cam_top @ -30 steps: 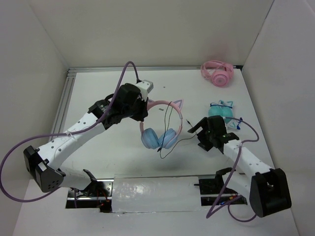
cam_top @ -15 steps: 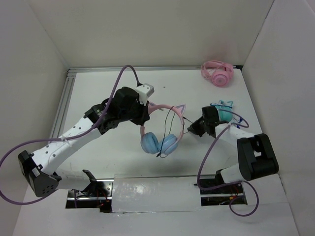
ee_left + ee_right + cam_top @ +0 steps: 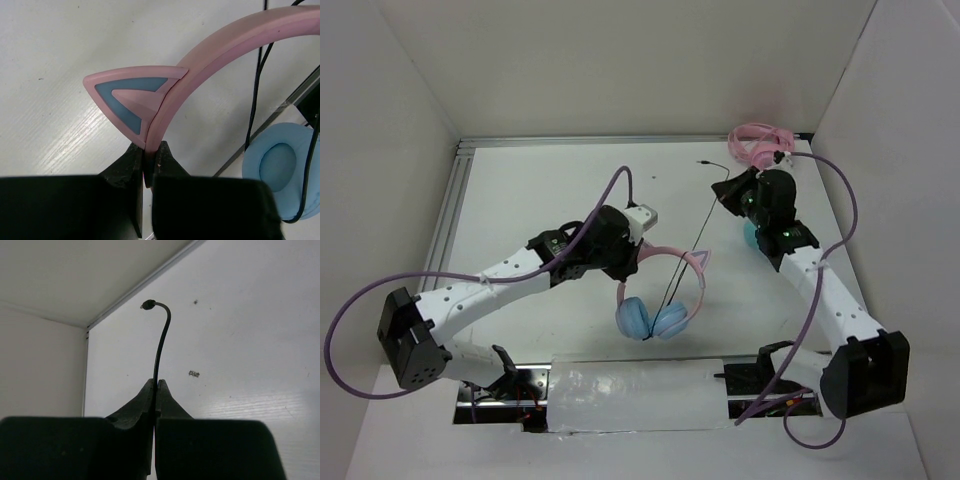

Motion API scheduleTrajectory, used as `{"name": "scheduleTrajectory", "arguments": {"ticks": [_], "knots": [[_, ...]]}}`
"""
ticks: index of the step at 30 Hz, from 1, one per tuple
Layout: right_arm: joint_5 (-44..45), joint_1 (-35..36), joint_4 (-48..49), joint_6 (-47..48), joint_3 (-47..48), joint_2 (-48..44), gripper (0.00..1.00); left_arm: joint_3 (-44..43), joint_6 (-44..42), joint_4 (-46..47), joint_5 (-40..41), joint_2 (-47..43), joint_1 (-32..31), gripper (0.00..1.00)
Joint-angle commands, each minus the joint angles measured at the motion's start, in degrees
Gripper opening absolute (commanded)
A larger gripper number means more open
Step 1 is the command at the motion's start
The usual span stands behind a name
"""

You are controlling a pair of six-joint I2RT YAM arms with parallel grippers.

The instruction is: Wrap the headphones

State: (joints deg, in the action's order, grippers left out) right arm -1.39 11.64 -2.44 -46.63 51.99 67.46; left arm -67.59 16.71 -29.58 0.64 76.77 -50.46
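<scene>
White worktop (image 3: 540, 190), white walls. Left hand (image 3: 148, 152) pinching headphones (image 3: 638, 318) by the pink band beside a cat ear, front middle. Right hand (image 3: 155, 387) pinching cable (image 3: 159, 347) near its tip, far right. Seemingly mid-wrap; next calls for looping taut cable round band.

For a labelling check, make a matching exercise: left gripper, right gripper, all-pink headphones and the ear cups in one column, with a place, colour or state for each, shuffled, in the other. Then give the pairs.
1. left gripper
2. right gripper
3. all-pink headphones
4. ear cups

A. jaws shut on the thin black cable
B. far right corner of the table
C. light blue, toward the near edge
D. jaws shut on the pink headband

Pairs: 1-D, 2-A, 3-B, 4-C
</scene>
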Motion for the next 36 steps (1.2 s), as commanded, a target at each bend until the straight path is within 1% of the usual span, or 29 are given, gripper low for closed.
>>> {"name": "scheduleTrajectory", "arguments": {"ticks": [1, 3, 4, 6, 8, 9, 11, 12, 13, 14, 15, 17, 18, 19, 21, 22, 23, 25, 26, 27, 28, 29, 30, 32, 33, 36], "knots": [[-0.2, -0.2, 6.6, 6.6, 2.3, -5.6, 0.00, 0.2, 0.8, -0.1, -1.8, 1.8, -1.4, 0.00], [-3.8, -0.1, 6.4, 8.9, 2.8, -7.3, 0.00, -0.5, 1.9, -1.0, -0.9, 3.8, -1.6, 0.00], [-5.2, 0.3, 6.7, 9.6, 2.5, -8.0, 0.00, -1.0, 2.4, -1.4, 1.3, 4.7, -1.6, 0.00], [-7.0, 1.8, 8.1, 11.8, 0.6, -10.4, 0.00, -2.8, 3.4, -3.1, 3.8, 7.2, -1.6, 0.00], [-7.1, 3.1, 10.9, 12.6, -1.4, -12.3, 0.00, -4.4, 3.6, -3.9, 4.4, 9.8, -1.6, 0.00], [-7.9, 4.4, 12.2, 14.6, -3.4, -14.5, 0.00, -4.9, 4.1, -4.3, 4.9, 10.5, -1.5, 0.00], [-7.9, 6.2, 14.9, 15.9, -6.3, -16.8, 0.00, -6.1, 5.0, -4.7, 4.0, 12.0, -0.8, 0.00], [-9.6, 7.8, 16.0, 17.3, -7.2, -19.0, 0.00, -6.2, 5.2, -4.5, 3.6, 12.2, 0.1, 0.00], [-10.6, 8.5, 17.7, 20.1, -8.0, -20.1, 0.00, -6.3, 5.3, -4.2, 2.4, 12.4, 0.7, 0.00], [-12.4, 9.2, 18.2, 22.7, -9.4, -21.1, 0.00, -6.8, 5.5, -4.1, 1.9, 12.6, 1.2, 0.00], [-17.3, 10.0, 18.6, 25.1, -10.0, -22.6, 0.00, -7.1, 5.7, -4.1, 1.8, 12.7, 1.9, 0.00], [-21.8, 12.5, 18.1, 32.0, -11.0, -23.7, 0.00, -7.8, 5.1, -3.2, -0.1, 12.9, 2.8, 0.00], [-26.3, 13.2, 17.2, 34.8, -11.2, -24.3, 0.00, -8.0, 5.0, -2.9, -1.2, 13.0, 3.9, 0.00], [-28.4, 15.0, 15.0, 40.3, -11.2, -24.6, 0.00, -8.6, 4.8, -2.5, -2.9, 13.1, 4.3, 0.00], [-32.0, 16.6, 12.6, 45.6, -11.5, -25.4, 0.00, -8.9, 4.9, -2.1, -4.4, 13.5, 6.0, 0.00], [-35.3, 17.3, 10.2, 48.6, -11.6, -25.5, 0.00, -8.9, 4.9, -2.1, -4.9, 13.6, 6.5, 0.00], [-37.2, 18.6, 9.0, 54.0, -11.7, -25.7, 0.00, -9.0, 5.2, -2.1, -5.3, 13.8, 7.0, 0.00], [-42.0, 19.8, 5.7, 57.9, -11.9, -26.2, 0.00, -10.0, 5.6, -2.6, -4.9, 14.8, 7.8, 0.00], [-44.2, 20.9, 3.9, 64.2, -11.6, -26.2, 0.00, -10.3, 6.0, -3.0, -4.9, 15.1, 8.2, 0.00], [-46.2, 21.2, 1.1, 67.7, -11.2, -26.0, 0.00, -10.6, 6.3, -3.6, -4.9, 15.4, 8.6, 0.00], [-47.9, 21.7, -4.1, 70.9, -10.8, -25.5, 0.00, -11.2, 6.6, -3.8, -5.1, 16.0, 8.9, 0.00], [-51.4, 22.4, -7.2, 78.3, -9.7, -24.7, 0.00, -11.4, 6.7, -3.8, -5.5, 16.2, 9.1, 0.00], [-53.3, 22.5, -12.7, 81.8, -9.0, -24.0, 0.00, -11.5, 6.8, -3.5, -6.4, 16.4, 9.8, 0.00], [-55.6, 22.9, -16.4, 85.0, -7.9, -22.8, 0.00, -11.9, 6.5, -2.6, -7.9, 16.6, 10.4, 0.00], [-57.0, 22.9, -20.9, 90.4, -7.3, -22.1, 0.00, -12.5, 6.1, -2.1, -8.8, 16.8, 11.2, 0.00], [-57.4, 23.0, -26.7, 97.9, -7.1, -21.4, 0.01, -14.0, 6.3, -2.7, -9.0, 17.9, 11.6, 0.00]]}}
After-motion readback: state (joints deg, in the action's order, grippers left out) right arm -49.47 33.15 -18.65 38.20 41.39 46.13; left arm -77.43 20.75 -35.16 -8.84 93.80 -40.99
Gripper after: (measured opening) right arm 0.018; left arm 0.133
